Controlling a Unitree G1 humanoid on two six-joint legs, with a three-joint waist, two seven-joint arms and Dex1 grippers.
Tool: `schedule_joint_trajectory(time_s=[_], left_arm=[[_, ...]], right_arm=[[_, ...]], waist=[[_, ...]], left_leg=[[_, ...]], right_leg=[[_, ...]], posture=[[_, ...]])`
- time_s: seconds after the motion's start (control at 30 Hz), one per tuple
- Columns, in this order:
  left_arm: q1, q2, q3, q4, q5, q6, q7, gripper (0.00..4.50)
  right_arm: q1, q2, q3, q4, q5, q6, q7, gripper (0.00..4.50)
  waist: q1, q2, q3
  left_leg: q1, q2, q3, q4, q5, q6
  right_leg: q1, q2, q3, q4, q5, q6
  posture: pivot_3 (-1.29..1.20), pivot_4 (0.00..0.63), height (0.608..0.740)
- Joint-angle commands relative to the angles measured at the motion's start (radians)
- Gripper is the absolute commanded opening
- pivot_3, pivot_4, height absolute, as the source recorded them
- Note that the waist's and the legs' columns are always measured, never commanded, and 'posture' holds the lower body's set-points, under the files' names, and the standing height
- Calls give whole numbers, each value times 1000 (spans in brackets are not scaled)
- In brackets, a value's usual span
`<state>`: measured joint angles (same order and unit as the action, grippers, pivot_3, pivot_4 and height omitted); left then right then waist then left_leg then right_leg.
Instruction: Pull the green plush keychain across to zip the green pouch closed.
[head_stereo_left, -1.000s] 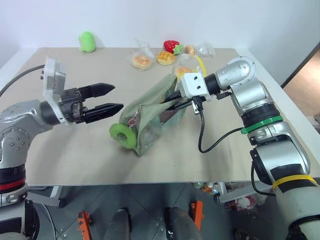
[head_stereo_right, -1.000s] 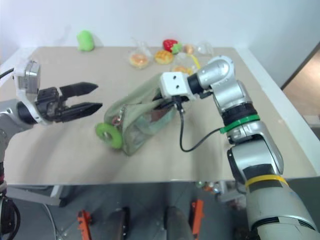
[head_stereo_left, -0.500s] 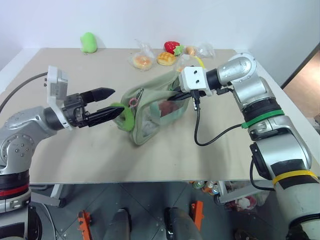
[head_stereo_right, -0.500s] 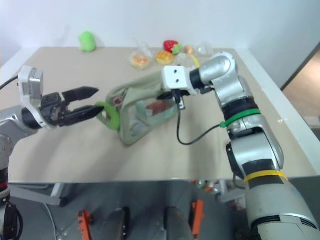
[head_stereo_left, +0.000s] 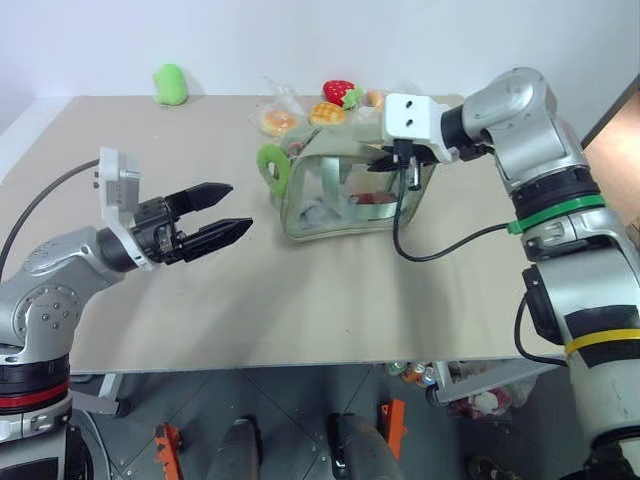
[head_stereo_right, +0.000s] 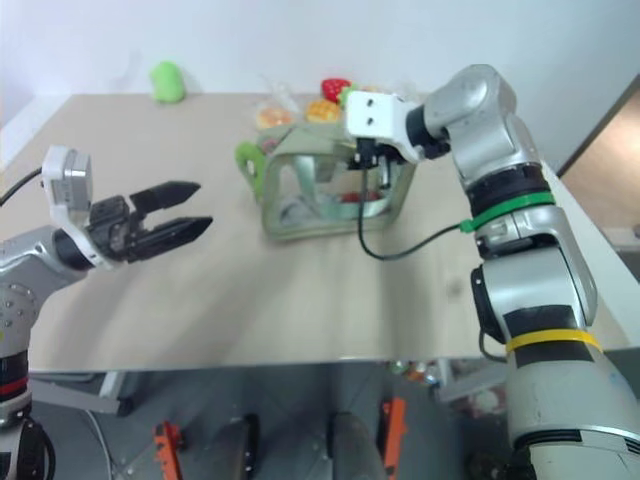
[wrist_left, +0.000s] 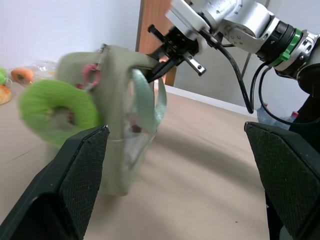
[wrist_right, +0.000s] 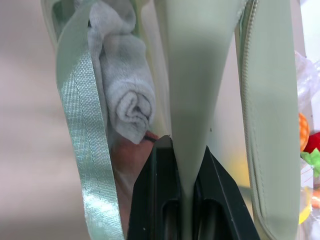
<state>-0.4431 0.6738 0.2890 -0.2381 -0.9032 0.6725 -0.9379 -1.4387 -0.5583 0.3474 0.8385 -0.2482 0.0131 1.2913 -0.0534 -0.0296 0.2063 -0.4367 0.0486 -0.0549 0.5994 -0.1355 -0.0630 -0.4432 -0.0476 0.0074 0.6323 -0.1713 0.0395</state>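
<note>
The green pouch (head_stereo_left: 345, 195) stands upright at the table's back middle, its clear window facing me. My right gripper (head_stereo_left: 384, 162) is shut on the pouch's top fabric edge (wrist_right: 195, 100), black fingers (wrist_right: 156, 200) clamped on either side. The green plush keychain (head_stereo_left: 272, 166) hangs at the pouch's left end on a pink clasp (wrist_left: 90, 75). My left gripper (head_stereo_left: 238, 207) is open, pointing at the pouch from the left, with a clear gap to the keychain (wrist_left: 57, 105). A grey rolled cloth (wrist_right: 125, 100) and red items lie inside the pouch.
A bean-shaped green plush (head_stereo_left: 169, 84) lies at the table's back left. Bags of toy bread (head_stereo_left: 282, 120) and a toy strawberry (head_stereo_left: 340, 92) sit behind the pouch. The right arm's black cable (head_stereo_left: 440, 250) droops over the table right of the pouch.
My right gripper has lifted and dragged the pouch back and to the right, setting it upright. The keychain has swung away from the left gripper's tips; the left gripper stays open.
</note>
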Motion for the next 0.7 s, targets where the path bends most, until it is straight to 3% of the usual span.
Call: schedule_joint_trajectory(time_s=[0.03,0.4,0.7], left_arm=[[5,6,24,-30,-2,-25,9,4500],[46,81,115,-40,-16,-14,22,4500],[47,75,89,-37,-14,-8,33,4500]], right_arm=[[-62,57,-27,-20,11,146,-39,41],[67,103,-11,-279,70,405,68,41],[-17,169,-48,-208,110,448,0,41]], waist=[[0,0,0],[5,0,0],[2,0,0]], left_leg=[[0,0,0,0,0,0],[0,1,0,1,0,0],[0,2,0,1,0,0]], right_leg=[[0,0,0,1,0,0],[0,1,0,1,0,-1],[0,2,0,1,0,-2]], posture=[[0,150,740],[0,150,740],[0,150,740]])
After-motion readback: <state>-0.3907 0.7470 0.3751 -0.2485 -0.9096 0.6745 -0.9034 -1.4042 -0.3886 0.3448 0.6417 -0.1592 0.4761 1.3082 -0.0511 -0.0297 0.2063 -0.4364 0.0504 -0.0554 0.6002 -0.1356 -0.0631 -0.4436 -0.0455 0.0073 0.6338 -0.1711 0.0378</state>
